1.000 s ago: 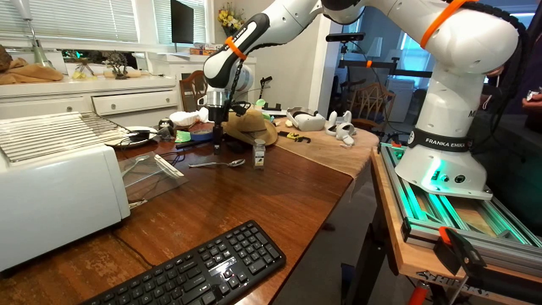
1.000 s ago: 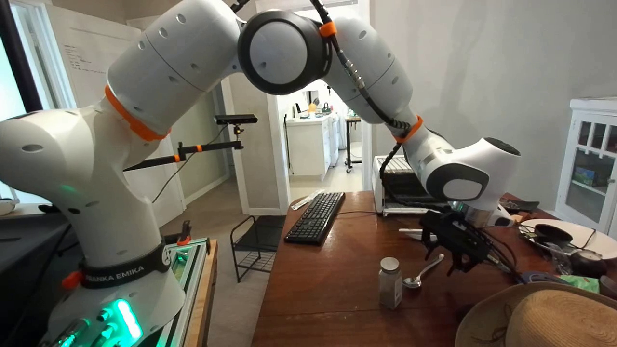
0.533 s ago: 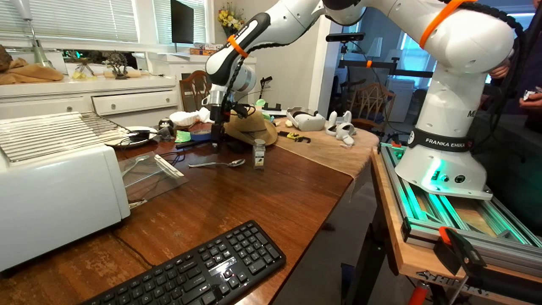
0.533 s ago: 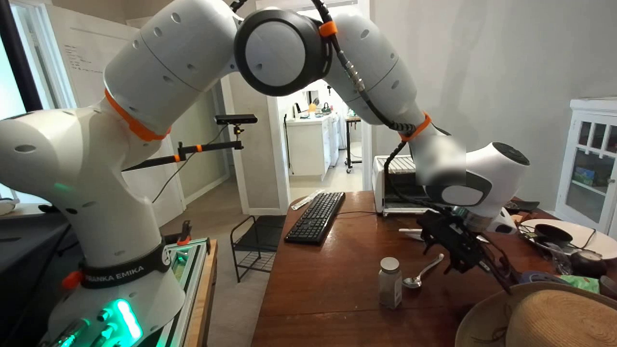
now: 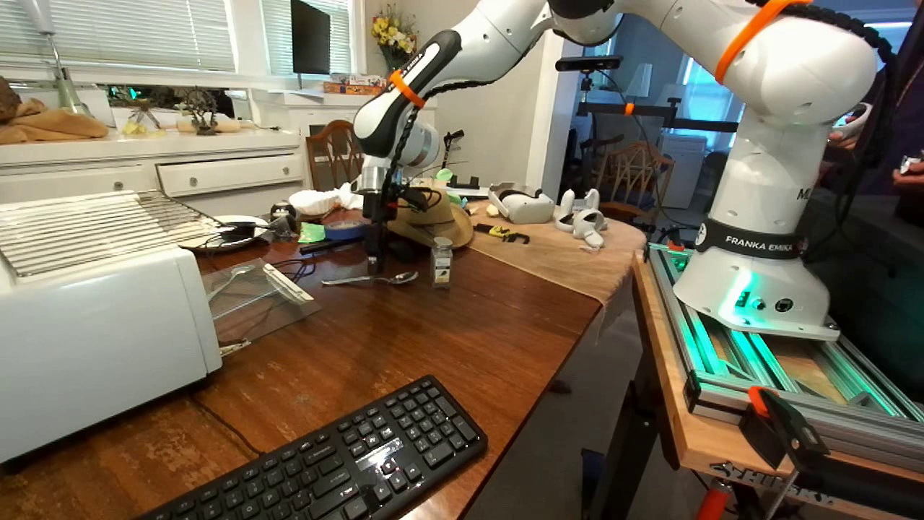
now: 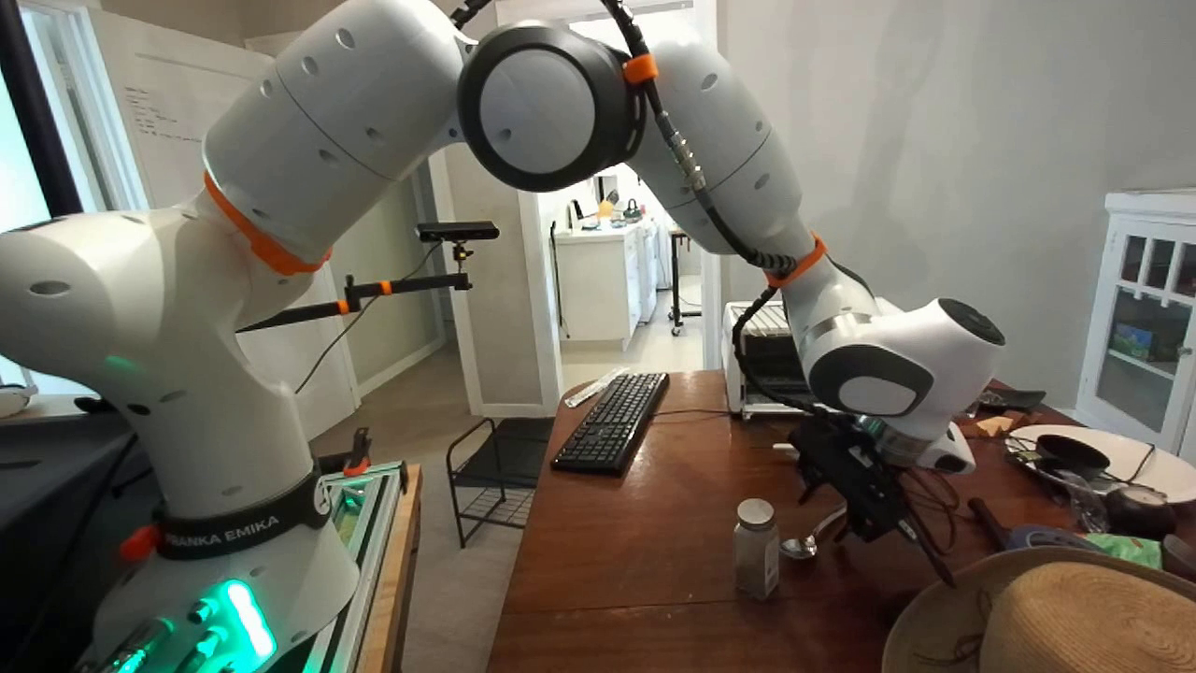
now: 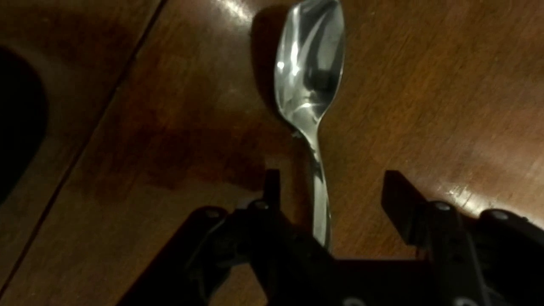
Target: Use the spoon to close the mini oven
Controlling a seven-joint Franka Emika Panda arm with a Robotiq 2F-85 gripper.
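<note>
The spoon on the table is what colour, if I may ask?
The spoon is a shiny silver, which shows best in the wrist view.

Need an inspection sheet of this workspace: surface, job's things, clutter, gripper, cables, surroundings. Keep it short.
Surface: wooden table, worn patches near the mini oven.
Job's things: spoon lying on the table; mini oven with its see-through door lowered.
Clutter: keyboard, upright jar, straw hat, white plate with items on it.
Gripper: open, spoon handle between its fingers, not gripped.
Cables: keyboard cable running toward the oven; black arm cable along the arm.
Surroundings: bench under the arm base; person's hand at an exterior view's edge.
</note>
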